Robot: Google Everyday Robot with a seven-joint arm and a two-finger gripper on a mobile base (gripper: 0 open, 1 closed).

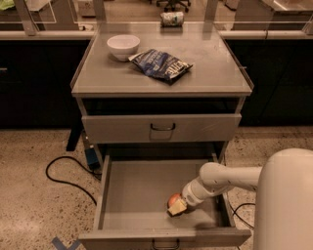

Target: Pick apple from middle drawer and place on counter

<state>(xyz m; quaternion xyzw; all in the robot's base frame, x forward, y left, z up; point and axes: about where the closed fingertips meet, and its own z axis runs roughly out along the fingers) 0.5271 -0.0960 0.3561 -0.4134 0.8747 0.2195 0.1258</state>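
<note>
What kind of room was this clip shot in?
Probably an office or lab test area: speckled hard floor, glass-panelled ledge, office chair beyond. The claw is in the middle drawer, at the apple.

I see the small red apple (173,198) at five o'clock on the pulled-out middle drawer's (132,195) floor, my gripper (177,208) right against it. The grey-beige counter (215,73) lies at twelve o'clock.

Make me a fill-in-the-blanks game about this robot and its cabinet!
1. The claw is down inside the pulled-out bottom ____.
2. Right at the claw lies a small red ____.
3. On the counter, a white ____ stands beside the blue bag.

Missing words: drawer, apple, bowl.
</note>
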